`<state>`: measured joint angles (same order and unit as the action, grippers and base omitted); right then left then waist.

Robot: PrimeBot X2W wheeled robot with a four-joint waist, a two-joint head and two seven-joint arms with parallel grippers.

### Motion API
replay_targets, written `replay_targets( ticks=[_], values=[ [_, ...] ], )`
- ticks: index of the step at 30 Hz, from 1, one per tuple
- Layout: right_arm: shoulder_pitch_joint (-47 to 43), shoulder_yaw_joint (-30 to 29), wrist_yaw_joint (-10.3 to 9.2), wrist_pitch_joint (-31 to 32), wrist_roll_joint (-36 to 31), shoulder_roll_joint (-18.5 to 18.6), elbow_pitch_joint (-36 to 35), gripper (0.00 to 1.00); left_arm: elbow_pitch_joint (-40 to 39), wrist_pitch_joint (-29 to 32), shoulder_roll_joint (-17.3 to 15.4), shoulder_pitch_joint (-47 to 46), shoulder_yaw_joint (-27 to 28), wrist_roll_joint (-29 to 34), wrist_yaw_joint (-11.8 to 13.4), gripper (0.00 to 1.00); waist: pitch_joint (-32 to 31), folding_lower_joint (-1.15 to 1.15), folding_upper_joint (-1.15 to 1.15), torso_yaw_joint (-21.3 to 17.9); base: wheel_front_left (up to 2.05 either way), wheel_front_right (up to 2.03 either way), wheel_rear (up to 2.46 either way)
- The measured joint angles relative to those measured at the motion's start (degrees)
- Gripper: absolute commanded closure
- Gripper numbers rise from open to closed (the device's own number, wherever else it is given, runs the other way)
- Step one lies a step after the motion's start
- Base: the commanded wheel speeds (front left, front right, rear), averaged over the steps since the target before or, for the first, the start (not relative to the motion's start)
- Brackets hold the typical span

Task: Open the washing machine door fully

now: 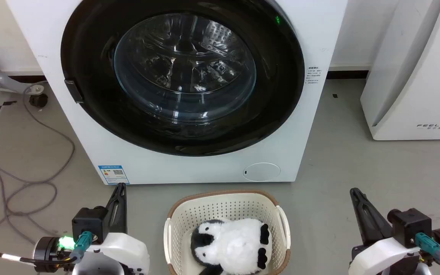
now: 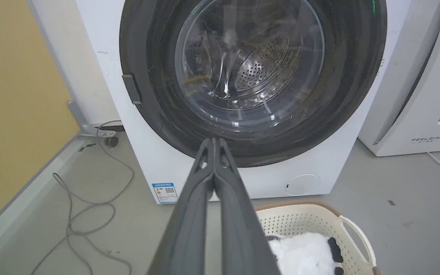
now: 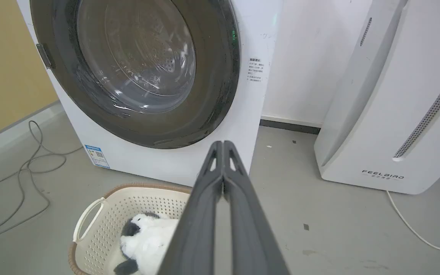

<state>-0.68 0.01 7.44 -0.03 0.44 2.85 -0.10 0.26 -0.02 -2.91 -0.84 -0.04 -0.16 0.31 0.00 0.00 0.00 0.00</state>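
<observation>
The white washing machine (image 1: 189,168) stands straight ahead with its round glossy black door (image 1: 90,57) flat against the front, closed. A small dark handle tab (image 1: 74,91) sits on the door's left edge. The clear glass bowl (image 1: 185,67) bulges at the centre, and the steel drum shows through it. My left gripper (image 1: 121,186) is low at the lower left, shut and empty, well short of the machine. My right gripper (image 1: 353,190) is at the lower right, also shut and empty. Each wrist view shows its own fingers pressed together: left (image 2: 214,140), right (image 3: 223,143).
A cream laundry basket (image 1: 178,221) holding a black-and-white plush toy (image 1: 229,244) sits on the floor between my arms. A white FEELBIRD appliance (image 1: 414,76) stands at the right. Grey cables (image 1: 25,183) loop over the floor at the left, near a caster (image 1: 38,100).
</observation>
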Motion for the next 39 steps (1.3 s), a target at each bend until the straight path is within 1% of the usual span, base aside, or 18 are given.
replay_targets(
  ticks=[28,29,39],
  values=[
    [0.0,-0.01,0.0,0.0,0.01,0.0,0.0,1.0,0.0,0.0,0.02,0.01,0.0,0.0,0.0,1.0,0.0,0.0,0.0,0.0,0.0,0.0,0.0],
    [-0.03,0.01,0.0,0.0,0.03,0.0,0.0,0.0,0.03,0.0,0.02,-0.01,0.0,-0.01,0.03,0.0,0.0,0.0,0.0,0.0,0.0,0.0,0.0],
    [-0.03,-0.27,0.0,-0.34,0.94,0.0,-0.02,0.0,0.13,-0.32,0.02,-0.01,-0.26,-0.03,0.2,0.0,0.07,0.0,0.0,-0.01,0.0,0.0,0.0]
  ],
)
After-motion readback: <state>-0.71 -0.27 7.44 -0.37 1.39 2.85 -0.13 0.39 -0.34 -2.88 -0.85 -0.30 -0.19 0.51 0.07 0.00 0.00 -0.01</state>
